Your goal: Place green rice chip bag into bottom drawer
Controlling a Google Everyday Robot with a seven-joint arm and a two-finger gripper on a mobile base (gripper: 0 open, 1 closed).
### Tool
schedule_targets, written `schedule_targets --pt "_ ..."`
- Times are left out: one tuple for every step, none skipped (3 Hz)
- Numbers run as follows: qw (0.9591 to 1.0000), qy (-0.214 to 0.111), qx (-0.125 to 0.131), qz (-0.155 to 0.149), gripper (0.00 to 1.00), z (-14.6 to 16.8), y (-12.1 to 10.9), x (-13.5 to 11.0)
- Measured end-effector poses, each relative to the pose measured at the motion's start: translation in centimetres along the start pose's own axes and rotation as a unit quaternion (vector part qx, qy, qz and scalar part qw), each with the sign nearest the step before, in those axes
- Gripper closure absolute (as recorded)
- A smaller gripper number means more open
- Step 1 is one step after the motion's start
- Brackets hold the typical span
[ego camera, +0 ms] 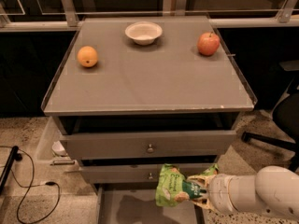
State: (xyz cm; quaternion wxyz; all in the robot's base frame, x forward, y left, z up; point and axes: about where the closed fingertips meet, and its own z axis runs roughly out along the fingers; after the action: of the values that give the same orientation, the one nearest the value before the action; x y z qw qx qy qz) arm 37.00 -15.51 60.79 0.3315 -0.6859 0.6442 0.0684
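The grey bench [154,85], a cabinet with a flat matte top and a raised rim, fills most of the view. Below its front stand two grey upper drawers, each with a small round metal knob, the upper one [150,148] slightly ajar and the lower one [150,175] under it. At the near edge the bottom drawer [133,208], a wide shallow grey tray, stands open toward the viewer.

A bulky white robot arm [261,196] reaches in from the near right. Its claw [199,191] is closed around the right end of the crinkly light-green rice chip bag [174,186], which carries a dark round logo and white lettering. The bag hangs in the air over the right part of the open bottom drawer, in front of the lower knobbed drawer.

On the bench top, a shallow white bowl [143,32] sits at the far middle, a red apple [208,44] at the far right, and a round orange [87,56] towards the far left, all well apart.
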Motion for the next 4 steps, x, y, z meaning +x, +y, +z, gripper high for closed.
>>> schedule_targets --pt "0.9989 -0.007 -0.008 0.045 1.00 3.5 1.0 5.0" --pt "0.9989 -0.007 -0.008 0.045 1.00 3.5 1.0 5.0" --pt "0.9986 -0.005 -0.022 0.048 1.00 6.4 2.7 5.4" --pt "0.9973 -0.028 -0.026 0.063 1.00 10.5 4.2 7.4"
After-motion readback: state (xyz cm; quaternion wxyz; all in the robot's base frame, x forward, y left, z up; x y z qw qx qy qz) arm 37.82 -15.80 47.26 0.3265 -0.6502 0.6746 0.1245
